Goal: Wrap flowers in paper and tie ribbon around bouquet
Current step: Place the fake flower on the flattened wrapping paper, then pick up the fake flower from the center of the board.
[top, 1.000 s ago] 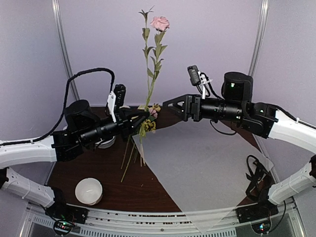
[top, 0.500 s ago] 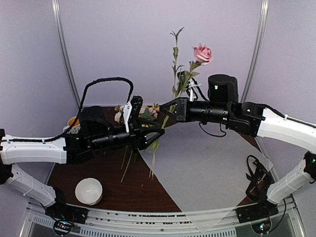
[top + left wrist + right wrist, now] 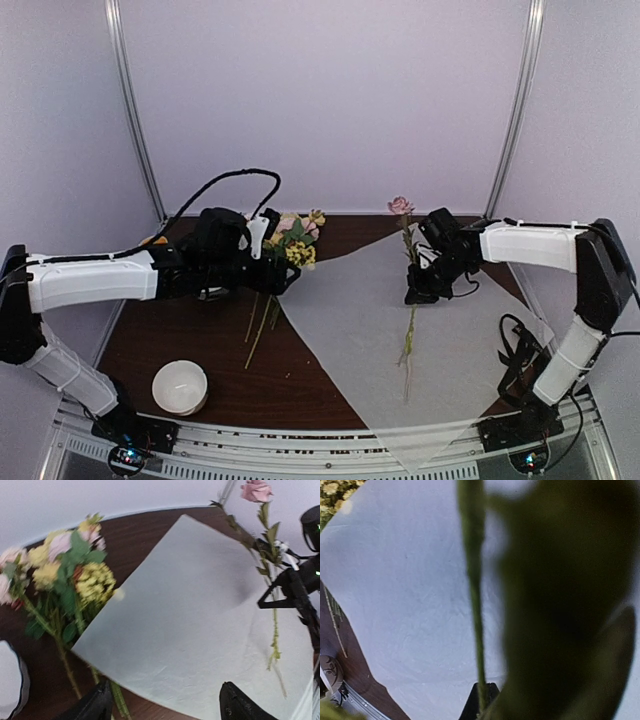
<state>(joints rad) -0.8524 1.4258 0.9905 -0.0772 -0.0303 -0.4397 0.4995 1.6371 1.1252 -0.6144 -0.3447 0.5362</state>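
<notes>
Right pincer [image 3: 415,292] pinches the thin green stem of a single pink rose [image 3: 401,205], and we see it held low and nearly flat over the paper [image 3: 470,340], the stem's lower end lying on the sheet. Our left pincer [image 3: 162,707] stands spread with nothing between its fingers, just beside the flowers [image 3: 293,240], which lie on the dark tabletop [image 3: 200,330], stems near the paper's left edge. We see a white bowl [image 3: 180,387] front left
</notes>
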